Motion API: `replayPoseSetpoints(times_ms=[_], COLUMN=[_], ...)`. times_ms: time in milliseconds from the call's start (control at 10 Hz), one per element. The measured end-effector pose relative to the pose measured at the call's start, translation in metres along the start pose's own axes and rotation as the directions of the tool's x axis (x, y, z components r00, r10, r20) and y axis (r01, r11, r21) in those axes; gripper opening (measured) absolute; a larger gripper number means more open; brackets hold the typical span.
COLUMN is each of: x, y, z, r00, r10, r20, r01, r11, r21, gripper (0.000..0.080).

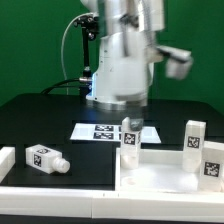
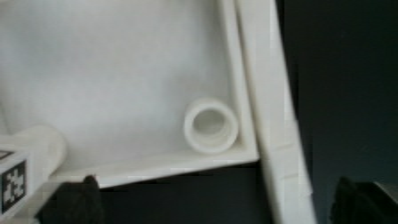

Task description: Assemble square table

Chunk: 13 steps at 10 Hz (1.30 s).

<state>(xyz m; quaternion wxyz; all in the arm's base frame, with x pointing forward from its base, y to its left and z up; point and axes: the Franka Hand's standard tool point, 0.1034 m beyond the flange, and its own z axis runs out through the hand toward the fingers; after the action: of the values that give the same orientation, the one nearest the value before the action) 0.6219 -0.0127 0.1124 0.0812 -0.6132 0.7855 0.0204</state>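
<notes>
In the exterior view, the big white robot arm (image 1: 122,55) is hanging over the middle of the black table (image 1: 30,118). The gripper itself is blurred and seen from the side, so this view is not showing how its fingers stand. The white table top (image 1: 165,172) is lying flat at the front, toward the exterior view's right, with its raised rim facing up. 1 leg (image 1: 130,137) is standing upright at the back corner of the table top, just under the arm. 2 more legs are standing near the exterior view's right edge: 1 taller one (image 1: 194,133) behind, and 1 (image 1: 212,159) in front of it. Whether these 2 are on the top or just behind it is hard to tell. A 4th leg (image 1: 46,158) is lying on its side on the table, well apart, toward the exterior view's left. The marker board (image 1: 100,131) is lying flat behind the table top. A long white rail (image 1: 60,185) is running along the front.

In the wrist view, the camera is looking down at the table top (image 2: 107,90) from close up. A round hole (image 2: 215,127) is sitting near its raised rim. A leg (image 2: 25,160) with a tag is peeking in at the edge. The 2 dark fingertips (image 2: 79,197) are standing wide apart and holding nothing.
</notes>
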Motion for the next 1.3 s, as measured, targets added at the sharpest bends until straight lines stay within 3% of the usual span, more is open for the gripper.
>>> replayPoseSetpoints(times_ms=[100, 200, 400, 700, 900, 1000, 1100, 1300], x=[0.019, 0.026, 0.021, 0.028, 0.081, 0.105, 0.111, 0.106], y=[0.004, 0.004, 0.005, 0.006, 0.011, 0.012, 0.012, 0.011], z=[0.005, 0.006, 0.007, 0.010, 0.012, 0.021, 0.033, 0.032], r00=[0.991, 0.980, 0.950, 0.958, 0.955, 0.943, 0.940, 0.946], r10=[0.132, 0.199, 0.314, 0.288, 0.293, 0.325, 0.329, 0.314], r20=[-0.009, -0.016, -0.009, -0.013, -0.042, -0.067, -0.087, -0.083], r01=[-0.132, -0.199, -0.313, -0.288, -0.294, -0.327, -0.333, -0.317], r11=[0.991, 0.980, 0.950, 0.958, 0.956, 0.945, 0.943, 0.948], r21=[0.003, 0.007, 0.005, 0.002, -0.015, -0.021, -0.023, -0.024], gripper=[0.0649, 0.0649, 0.0649, 0.0649, 0.0649, 0.0649, 0.0649, 0.0649])
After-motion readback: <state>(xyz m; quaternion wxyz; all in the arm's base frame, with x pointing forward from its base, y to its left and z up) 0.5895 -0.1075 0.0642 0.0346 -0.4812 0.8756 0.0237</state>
